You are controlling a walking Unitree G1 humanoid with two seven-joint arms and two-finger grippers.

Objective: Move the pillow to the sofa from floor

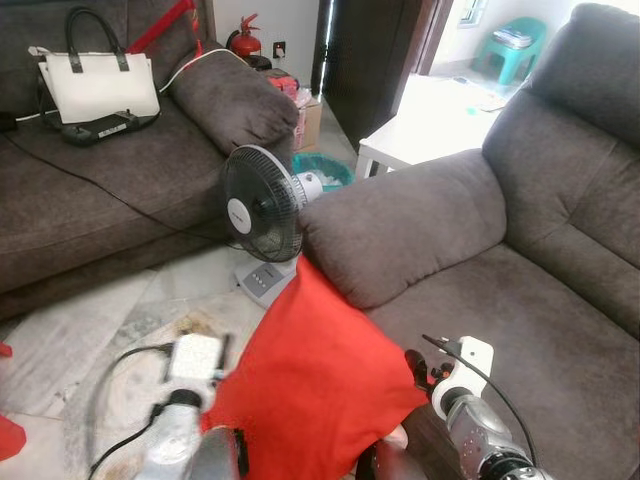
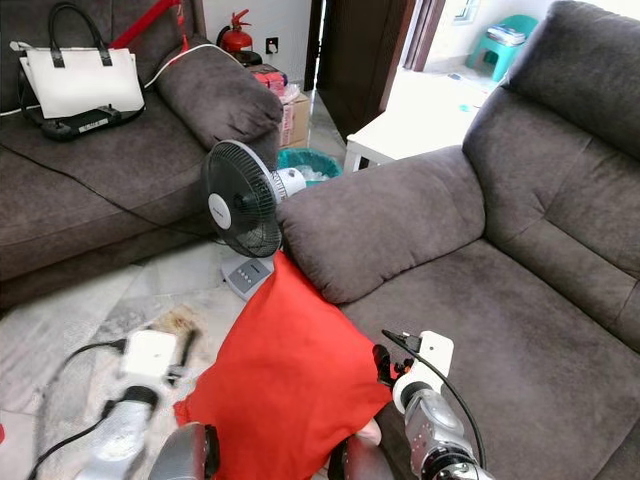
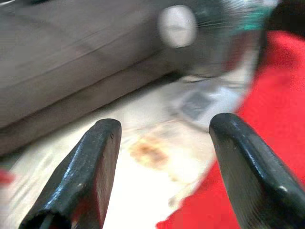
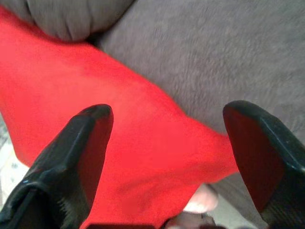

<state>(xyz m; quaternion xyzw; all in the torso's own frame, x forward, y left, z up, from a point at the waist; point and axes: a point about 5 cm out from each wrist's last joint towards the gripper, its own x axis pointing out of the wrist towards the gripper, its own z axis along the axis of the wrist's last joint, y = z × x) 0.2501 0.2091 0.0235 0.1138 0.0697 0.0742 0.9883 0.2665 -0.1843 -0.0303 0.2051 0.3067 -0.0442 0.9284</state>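
The big grey sofa [image 1: 560,300] takes up the right side of the room, its padded arm [image 1: 400,235] jutting toward the middle. A second sofa [image 1: 110,190] runs along the far left, with a white handbag [image 1: 98,82] on its seat near the back edge. The red pillow [image 1: 320,375] leans against the front edge of the near sofa, its top corner tucked under the arm, one lower corner lying over the edge of the seat, the rest hanging over the tiled floor [image 1: 90,320]. A black table fan [image 1: 262,205] stands on the floor just beyond the pillow. The left gripper [image 3: 164,157] hovers over the floor beside the pillow's edge, fingers spread wide, holding nothing. The right gripper [image 4: 171,157] is above the pillow's seat-side corner, also spread wide and empty.
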